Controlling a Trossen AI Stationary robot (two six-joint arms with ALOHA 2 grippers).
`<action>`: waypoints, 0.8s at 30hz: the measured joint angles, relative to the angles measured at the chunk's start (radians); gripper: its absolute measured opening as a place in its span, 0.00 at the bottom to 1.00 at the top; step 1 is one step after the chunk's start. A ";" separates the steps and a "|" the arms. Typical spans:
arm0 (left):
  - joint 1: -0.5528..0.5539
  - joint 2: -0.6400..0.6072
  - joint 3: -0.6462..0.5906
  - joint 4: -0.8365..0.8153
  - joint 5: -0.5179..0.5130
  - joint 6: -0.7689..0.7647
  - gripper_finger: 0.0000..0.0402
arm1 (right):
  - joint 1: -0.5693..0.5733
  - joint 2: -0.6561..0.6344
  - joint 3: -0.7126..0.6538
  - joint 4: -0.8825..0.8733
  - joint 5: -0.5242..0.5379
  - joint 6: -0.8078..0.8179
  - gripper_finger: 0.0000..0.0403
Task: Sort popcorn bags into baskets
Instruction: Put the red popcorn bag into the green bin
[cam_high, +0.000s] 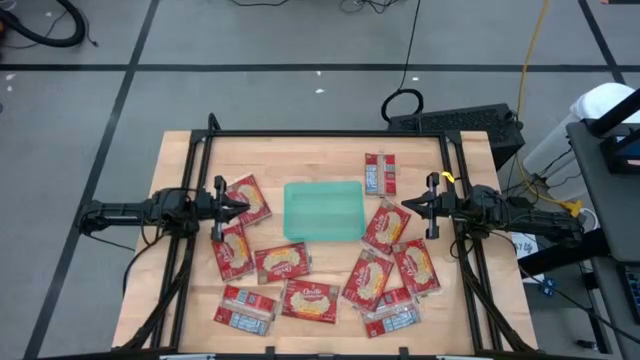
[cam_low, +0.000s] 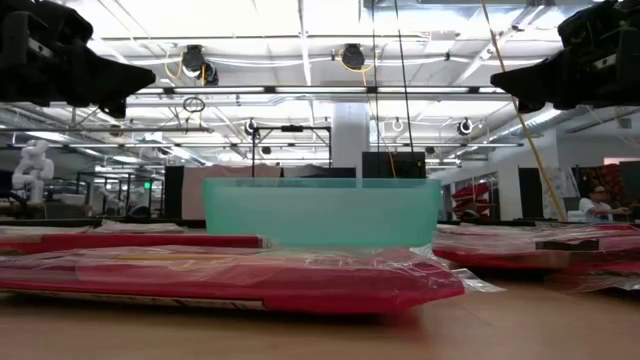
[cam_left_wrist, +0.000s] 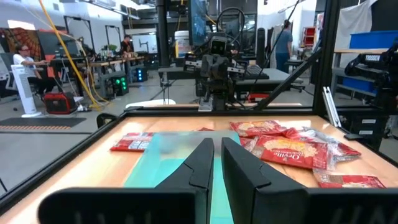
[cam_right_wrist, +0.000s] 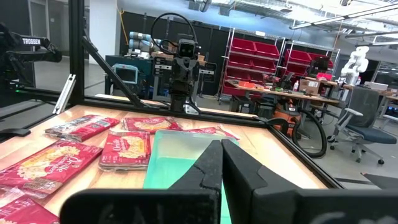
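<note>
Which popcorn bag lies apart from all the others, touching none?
The popcorn bag near the table's far edge, beyond the teal tray's right corner; it shows its grey-white panel side.

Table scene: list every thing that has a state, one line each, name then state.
Teal tray: empty, upright at table centre.
Popcorn bags: all lying flat on the table around the tray, none inside it, several overlapping.
Left gripper: shut, empty, raised above the table left of the tray.
Right gripper: shut, empty, raised above the table right of the tray.
</note>
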 joint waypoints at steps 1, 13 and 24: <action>0.000 0.000 0.000 0.001 0.000 0.001 0.09 | 0.000 0.000 0.000 0.001 0.000 0.000 0.00; 0.000 0.000 0.001 -0.024 0.004 -0.086 0.09 | 0.000 0.023 0.000 0.064 0.113 0.139 0.00; 0.000 0.004 0.002 -0.048 0.005 -0.086 0.09 | -0.001 0.299 0.037 0.130 0.257 0.273 0.00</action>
